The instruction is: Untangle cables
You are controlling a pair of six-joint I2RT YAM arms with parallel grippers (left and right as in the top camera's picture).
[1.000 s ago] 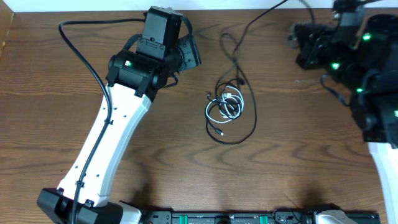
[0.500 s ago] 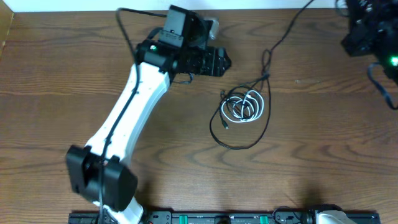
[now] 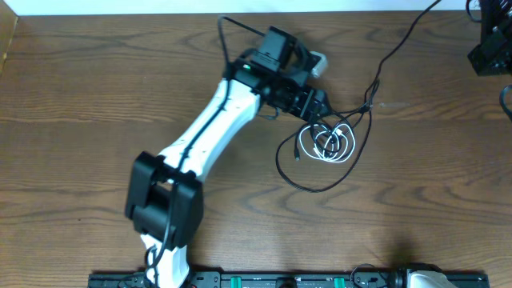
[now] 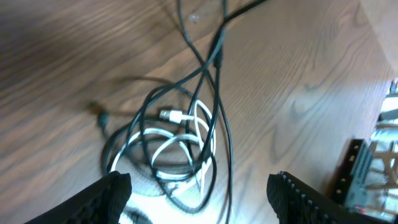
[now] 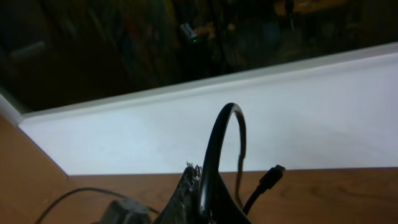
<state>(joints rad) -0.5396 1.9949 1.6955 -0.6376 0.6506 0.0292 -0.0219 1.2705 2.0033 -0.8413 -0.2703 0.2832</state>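
Relative to one second earlier, the left gripper [image 3: 317,106] has moved rightward from just left of centre on the far part of the table [image 3: 96,96] to the cable bundle. In the overhead view the bundle lies further right than before, and the right arm [image 3: 490,44] has withdrawn to the far-right edge.

1. Left gripper: the jaws stand wide. In the wrist view both fingertips [image 4: 115,186] straddle the bundle without touching it, and nothing is held.
2. White cable [image 4: 180,116]: coiled in small loops directly between the spread fingers, with one plug end lying on top of the coil.
3. Black cable [image 4: 225,134]: threaded through and around the white coil. In the overhead view it forms a larger loop on the near side of the bundle, then runs off toward the far-right corner.
4. Left arm [image 3: 212,128]: its white link extends from near-left toward the far-centre.
5. Right gripper: the jaws are closed. Its wrist view shows a dark cord arching upward with a plug end, but cannot show whether anything is pinched.
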